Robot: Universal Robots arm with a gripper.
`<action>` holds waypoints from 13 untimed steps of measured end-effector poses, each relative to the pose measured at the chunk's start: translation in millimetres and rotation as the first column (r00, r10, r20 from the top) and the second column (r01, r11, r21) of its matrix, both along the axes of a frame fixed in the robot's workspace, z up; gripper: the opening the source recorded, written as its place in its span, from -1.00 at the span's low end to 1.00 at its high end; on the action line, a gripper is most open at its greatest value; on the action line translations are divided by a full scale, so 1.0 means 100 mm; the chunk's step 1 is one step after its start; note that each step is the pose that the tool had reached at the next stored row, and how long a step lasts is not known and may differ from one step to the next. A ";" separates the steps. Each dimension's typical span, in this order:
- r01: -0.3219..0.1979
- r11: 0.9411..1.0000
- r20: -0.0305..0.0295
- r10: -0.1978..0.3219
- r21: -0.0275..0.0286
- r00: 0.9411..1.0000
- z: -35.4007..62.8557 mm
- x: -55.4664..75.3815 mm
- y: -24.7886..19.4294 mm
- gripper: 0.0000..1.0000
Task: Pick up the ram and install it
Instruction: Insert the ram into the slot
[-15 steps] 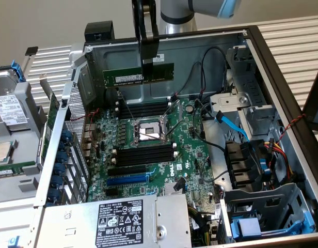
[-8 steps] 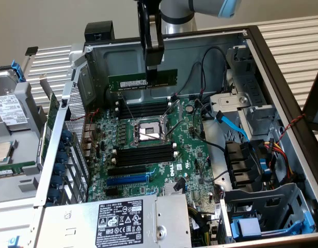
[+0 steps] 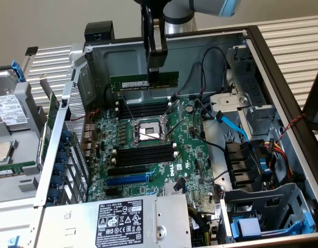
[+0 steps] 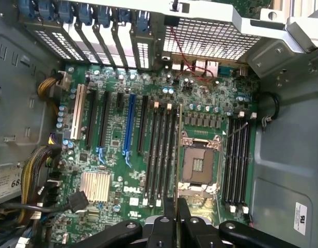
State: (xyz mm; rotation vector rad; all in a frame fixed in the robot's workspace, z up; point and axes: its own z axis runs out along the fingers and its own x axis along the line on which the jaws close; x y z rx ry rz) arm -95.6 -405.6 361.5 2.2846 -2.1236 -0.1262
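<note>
High above the green motherboard (image 3: 192,155), the black two-fingered claw (image 3: 154,76) is clamped on the long, thin green ram stick (image 3: 130,82). The stick hangs level in the air, over the long black memory slots (image 3: 143,109) in front of the silver processor socket (image 3: 147,130). Lowered askew or beside a slot, it would likely jam, twist in the grip, or strike the socket.
</note>
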 end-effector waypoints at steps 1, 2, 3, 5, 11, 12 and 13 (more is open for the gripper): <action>0.000 1.000 -0.004 0.000 0.000 1.000 -0.008 0.02 0.000 -0.73; 0.000 1.000 -0.008 0.000 0.000 1.000 -0.017 0.03 0.001 -0.73; 0.000 1.000 -0.013 0.000 0.000 1.000 -0.026 0.05 0.000 -0.73; 0.000 1.000 -0.023 0.000 0.000 1.000 -0.042 0.08 0.001 -0.73; 0.000 1.000 -0.039 0.000 0.000 0.999 -0.059 0.10 0.000 -0.73; 0.000 1.000 -0.039 0.000 0.000 0.999 -0.059 0.10 0.000 -0.73; 0.000 1.000 -0.039 0.000 0.000 0.999 -0.062 0.10 0.001 -0.73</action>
